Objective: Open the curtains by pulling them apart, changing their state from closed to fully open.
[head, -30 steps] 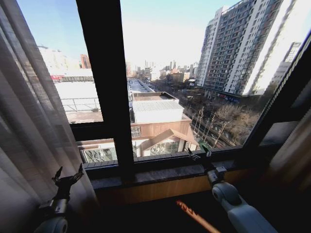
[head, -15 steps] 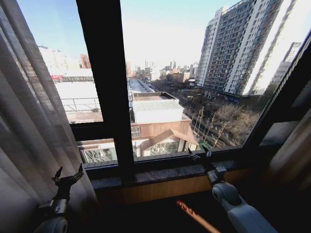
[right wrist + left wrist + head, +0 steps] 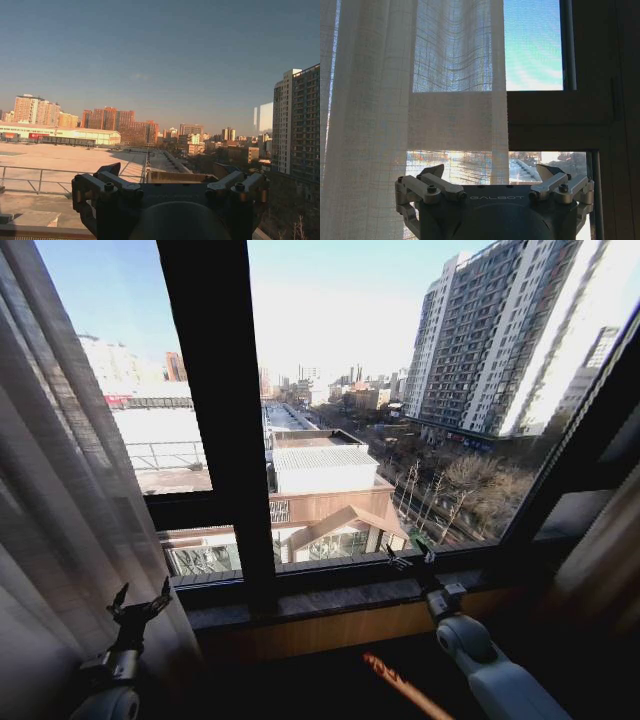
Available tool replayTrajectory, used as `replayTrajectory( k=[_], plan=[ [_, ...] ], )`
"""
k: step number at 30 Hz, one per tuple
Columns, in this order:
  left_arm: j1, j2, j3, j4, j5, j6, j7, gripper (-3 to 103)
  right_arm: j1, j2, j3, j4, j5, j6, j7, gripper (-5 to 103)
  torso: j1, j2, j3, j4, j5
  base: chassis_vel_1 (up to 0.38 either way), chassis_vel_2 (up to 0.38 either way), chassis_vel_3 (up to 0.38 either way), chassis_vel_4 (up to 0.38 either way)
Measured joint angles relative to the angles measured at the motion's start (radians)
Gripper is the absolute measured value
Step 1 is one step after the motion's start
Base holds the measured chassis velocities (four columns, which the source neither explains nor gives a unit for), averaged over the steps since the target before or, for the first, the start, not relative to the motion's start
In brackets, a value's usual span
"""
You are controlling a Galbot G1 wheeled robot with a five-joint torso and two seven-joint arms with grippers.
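A tall window with a thick dark frame [image 3: 215,430] looks out over a bright city: low rooftops, a wide pale roof, bare trees and a high-rise apartment block [image 3: 505,340] on the right under a clear sky. A stone-coloured sill [image 3: 340,598] runs along the bottom of the glass, with a warm strip of wood beneath it.

The curtains [image 3: 55,510], sheer and cream-white with fine vertical pleats, hang gathered at the left side of the window, so most of the glass is bare. In the left wrist view the same fabric [image 3: 385,115] covers the pane beside the frame's vertical bar, its free edge falling just short of that bar, and daylight glows through the weave. On the far right of the head view, a darker stretch of material [image 3: 605,570] hangs in shadow; I cannot tell what it is.

The left gripper [image 3: 140,606] stands low at the left, pointing up, right against the lower part of the sheer panel. Its fingers are spread wide with nothing between them.

The right gripper [image 3: 410,560] is raised in front of the sill near the lower right pane. Its fingers [image 3: 107,172] are also parted and grip nothing, with open sky and rooftops beyond them.
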Motion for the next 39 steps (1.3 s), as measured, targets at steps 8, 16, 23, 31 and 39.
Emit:
replayTrajectory(
  k=[8, 16, 23, 31, 39],
  plan=[
    [0.000, 0.000, 0.000, 0.000, 0.000, 0.000, 0.000, 100, 0.000, 0.000, 0.000, 0.000, 0.000, 0.000, 0.000, 100, 0.000, 0.000, 0.000, 0.0000, 0.0000, 0.000, 0.000, 0.000, 0.000],
    [0.000, -0.002, 0.006, -0.011, 0.003, 0.018, -0.001, 100, 0.000, 0.000, 0.000, 0.000, 0.000, 0.000, 0.000, 100, 0.000, 0.000, 0.000, 0.0002, 0.0001, 0.000, 0.000, 0.000, 0.000],
    [-0.004, -0.030, 0.067, -0.119, 0.040, 0.174, -0.007, 100, 0.000, 0.000, 0.000, 0.000, 0.000, 0.000, 0.000, 100, 0.000, 0.000, 0.000, -0.0001, 0.0002, 0.000, 0.000, 0.000, 0.000],
    [-0.011, -0.073, 0.161, -0.284, 0.099, 0.421, -0.020, 100, 0.000, 0.000, 0.000, 0.000, 0.000, 0.000, 0.000, 100, 0.000, 0.000, 0.000, 0.0000, 0.0002, 0.000, 0.000, 0.000, 0.000],
    [-0.014, -0.089, 0.198, -0.349, 0.121, 0.517, -0.025, 100, 0.000, 0.000, 0.000, 0.000, 0.000, 0.000, 0.000, 100, 0.000, 0.000, 0.000, 0.0000, 0.0001, 0.000, 0.000, 0.000, 0.000]
  ],
)
